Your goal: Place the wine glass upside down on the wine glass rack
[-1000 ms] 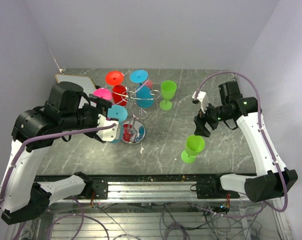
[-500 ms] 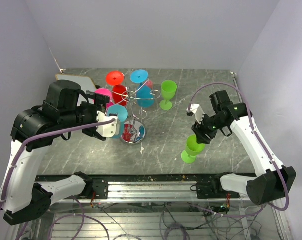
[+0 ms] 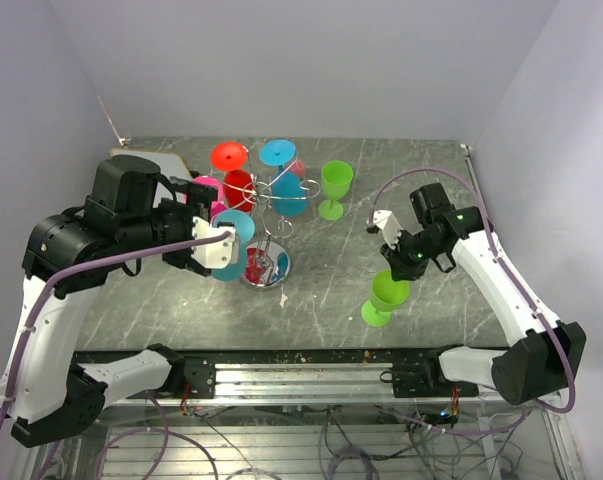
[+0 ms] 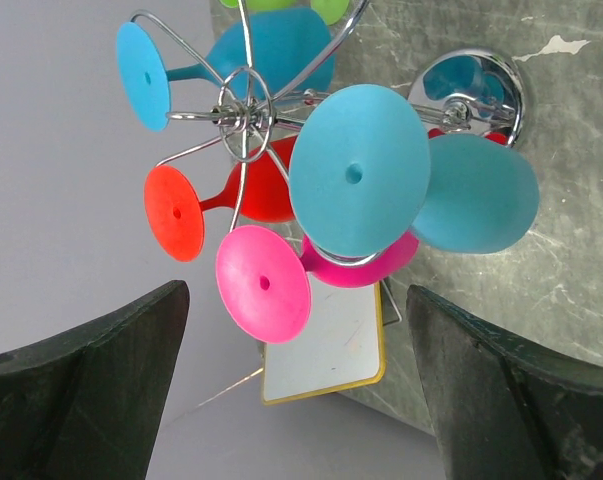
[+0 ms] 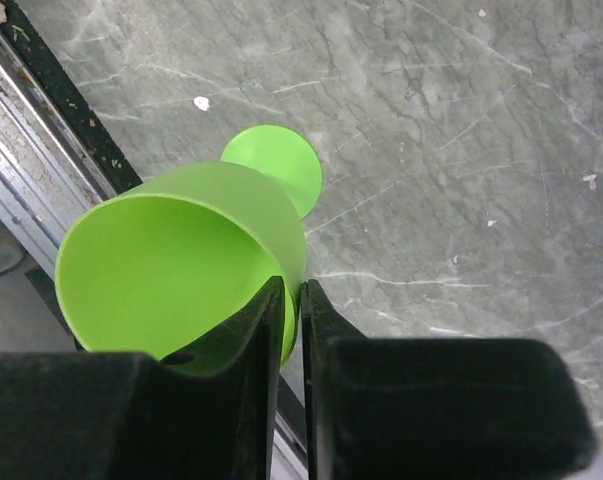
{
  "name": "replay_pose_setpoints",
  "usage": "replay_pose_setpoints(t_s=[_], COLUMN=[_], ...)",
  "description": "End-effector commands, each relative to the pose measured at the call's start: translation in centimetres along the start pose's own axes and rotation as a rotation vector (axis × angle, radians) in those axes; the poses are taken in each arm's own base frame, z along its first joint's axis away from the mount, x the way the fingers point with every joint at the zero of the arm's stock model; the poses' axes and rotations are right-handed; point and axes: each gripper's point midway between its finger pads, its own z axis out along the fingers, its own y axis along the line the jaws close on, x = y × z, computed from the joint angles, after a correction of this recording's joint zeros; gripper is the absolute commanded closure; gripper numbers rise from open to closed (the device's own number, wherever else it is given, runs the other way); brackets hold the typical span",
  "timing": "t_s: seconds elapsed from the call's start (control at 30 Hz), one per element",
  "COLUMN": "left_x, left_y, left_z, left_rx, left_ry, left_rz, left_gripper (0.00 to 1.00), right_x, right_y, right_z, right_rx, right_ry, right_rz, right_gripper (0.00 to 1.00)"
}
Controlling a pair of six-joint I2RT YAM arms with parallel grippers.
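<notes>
A green wine glass (image 3: 385, 296) stands upright on the table near the front right. My right gripper (image 3: 402, 266) is shut on its rim. In the right wrist view one finger is inside the cup (image 5: 181, 270) and the other outside, with the wall pinched at the right gripper (image 5: 291, 292). The wine glass rack (image 3: 268, 196) stands left of centre on its chrome base (image 3: 266, 268), with red, blue and pink glasses hanging upside down. My left gripper (image 3: 217, 250) is open beside the rack, holding nothing. The left wrist view shows the rack hub (image 4: 244, 105) and a blue glass foot (image 4: 358, 170).
A second green glass (image 3: 334, 186) stands upright behind the rack on the right. A white board with a yellow rim (image 3: 148, 161) lies at the back left. Walls close in on both sides, and a metal rail (image 3: 301, 372) runs along the front.
My right gripper moved down onto the green glass and closed on its rim. My left gripper opened to its widest and drew slightly back from the rack.
</notes>
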Motion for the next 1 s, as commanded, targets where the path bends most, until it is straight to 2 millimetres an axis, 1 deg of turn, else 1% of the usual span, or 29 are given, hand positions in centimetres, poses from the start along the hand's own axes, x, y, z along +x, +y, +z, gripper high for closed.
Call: replay_pose_setpoints(t_s=[0.0, 0.07, 0.2, 0.33, 0.5, 0.6, 0.7, 0.87, 0.97], left_x=[-0.6, -0.9, -1.6, -2.1, -3.9, -4.4, -4.7, -5.7, -6.3], left_y=[1.2, 1.5, 2.3, 4.2, 7.1, 8.8, 10.8, 13.0, 14.0], left_z=[-0.9, -1.1, -1.4, -1.6, -2.8, -3.2, -3.6, -3.8, -3.5], left_rx=[-0.043, -0.056, -0.087, -0.163, -0.273, -0.341, -0.42, -0.472, -0.47], left_ry=[-0.023, -0.036, -0.074, -0.103, -0.198, -0.249, -0.304, -0.413, -0.477], left_rz=[-0.01, -0.022, -0.071, -0.161, -0.265, -0.346, -0.45, -0.608, -0.712], left_gripper=[0.0, 0.0, 0.01, 0.01, 0.01, 0.01, 0.01, 0.01, 0.06], right_x=[-0.1, -0.6, -2.9, -5.2, -7.8, -9.3, -11.3, -14.9, -17.4], right_y=[-0.3, -0.6, -1.6, -3.4, -6.4, -8.7, -10.0, -10.9, -10.5], right_z=[0.7, 0.4, -1.7, -4.7, -9.8, -13.4, -17.0, -21.5, -23.8], right_rx=[0.002, 0.01, 0.084, 0.218, 0.412, 0.558, 0.681, 0.788, 0.789], right_ry=[-0.002, -0.017, -0.093, -0.167, -0.231, -0.287, -0.377, -0.547, -0.663], right_rz=[-0.022, -0.044, -0.103, -0.16, -0.195, -0.174, -0.156, -0.105, -0.113], right_gripper=[0.91, 0.99, 1.0, 1.0, 1.0, 1.0, 1.0, 1.0, 1.0])
